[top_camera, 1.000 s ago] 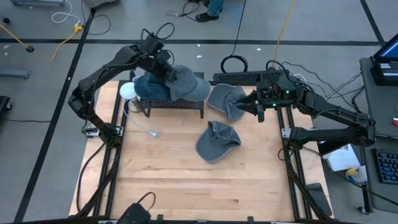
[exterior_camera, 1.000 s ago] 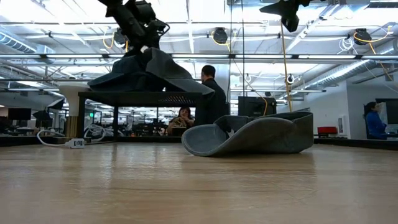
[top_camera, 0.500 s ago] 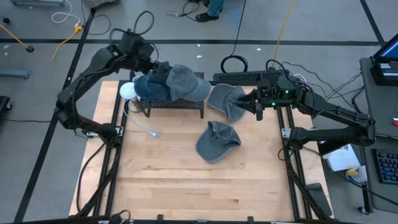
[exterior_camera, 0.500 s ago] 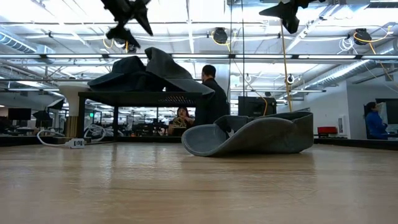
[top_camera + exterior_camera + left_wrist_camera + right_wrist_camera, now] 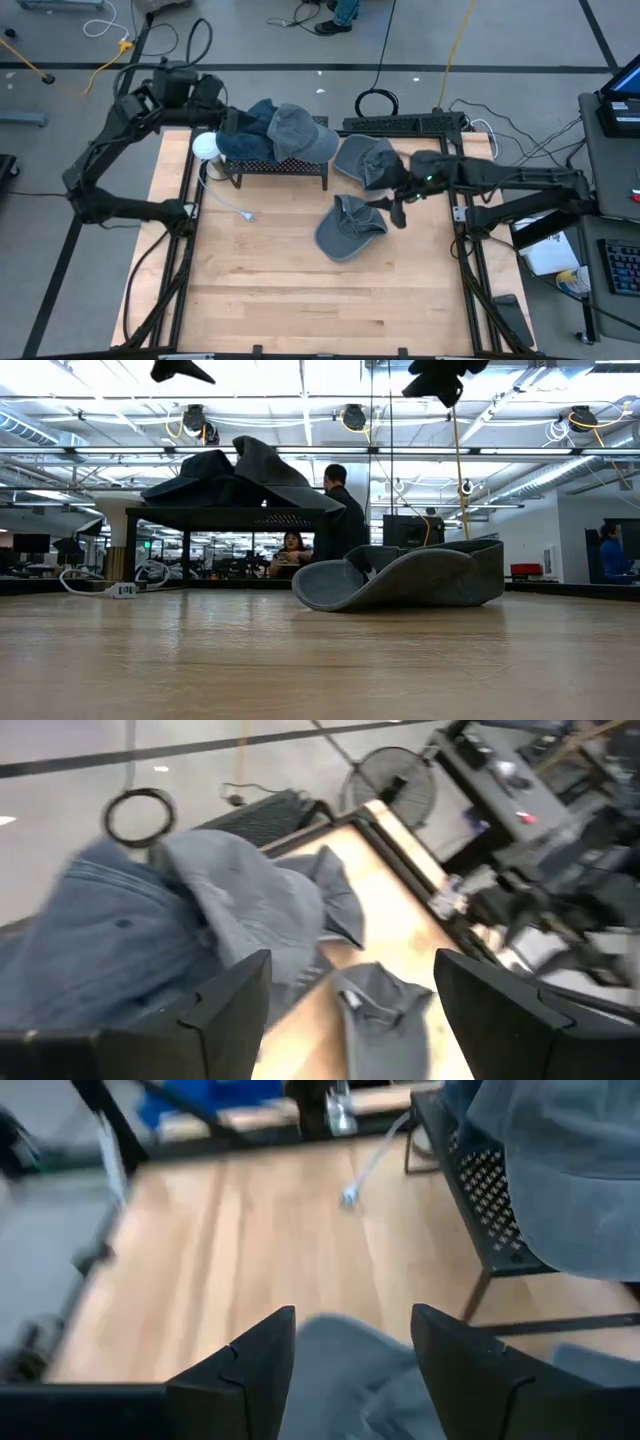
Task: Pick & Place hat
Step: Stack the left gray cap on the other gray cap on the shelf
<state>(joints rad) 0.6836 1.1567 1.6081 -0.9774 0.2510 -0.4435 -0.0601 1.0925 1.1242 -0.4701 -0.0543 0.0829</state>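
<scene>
High view: two hats [image 5: 278, 134] are piled on the black rack [image 5: 280, 168]; a third hat [image 5: 365, 160] lies beside it and a fourth [image 5: 349, 226] mid-table. The left gripper [image 5: 222, 122] sits off the rack's end, the right gripper [image 5: 392, 208] beside the fourth hat. Wrist views: both sets of jaws stand open and empty.

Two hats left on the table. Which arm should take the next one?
Right. The right gripper hovers open beside the near hat; the left gripper is back past the rack.
</scene>
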